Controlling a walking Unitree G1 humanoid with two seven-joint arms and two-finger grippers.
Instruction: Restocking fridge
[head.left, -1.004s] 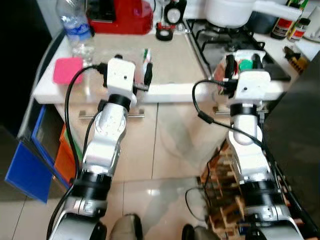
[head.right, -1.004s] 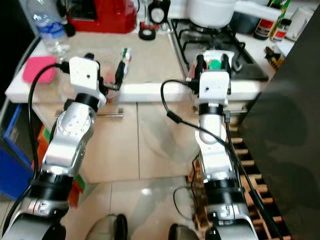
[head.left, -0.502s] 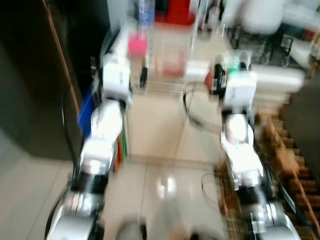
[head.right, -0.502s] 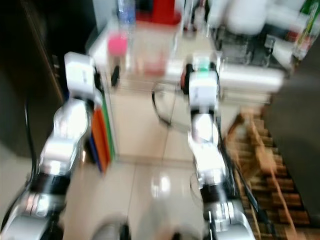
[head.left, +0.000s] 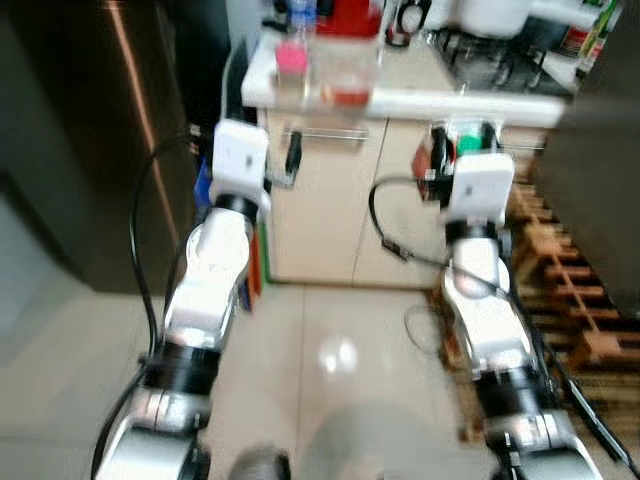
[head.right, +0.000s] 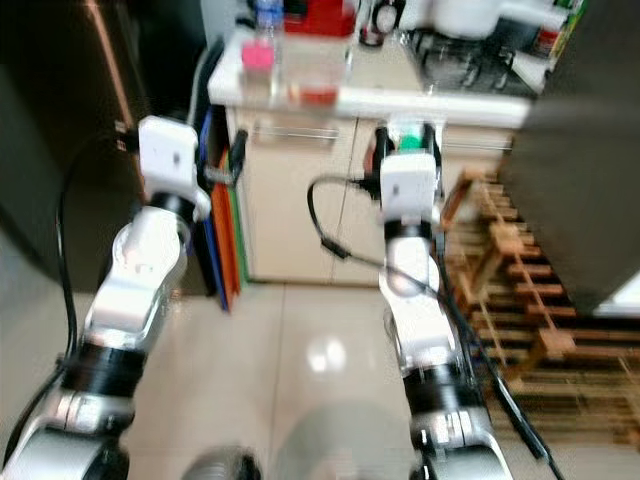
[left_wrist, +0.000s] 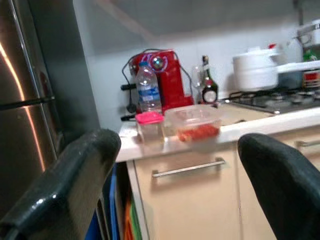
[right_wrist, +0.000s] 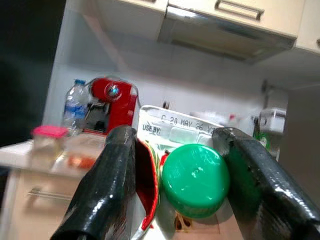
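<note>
The right gripper was clenched on a carton with a green cap, held up at about one o'clock before the robot, short of the counter. The left gripper was spread wide with nothing between its fingers, raised at eleven o'clock beside the steel fridge. On the counter at twelve o'clock stood a pink-lidded jar, a clear tub, a water bottle and a red machine.

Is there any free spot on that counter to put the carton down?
The counter looks bare between the clear container and the stove. The corner is crowded: pink-lidded jar, water bottle, red machine. The right gripper holds the carton.
</note>
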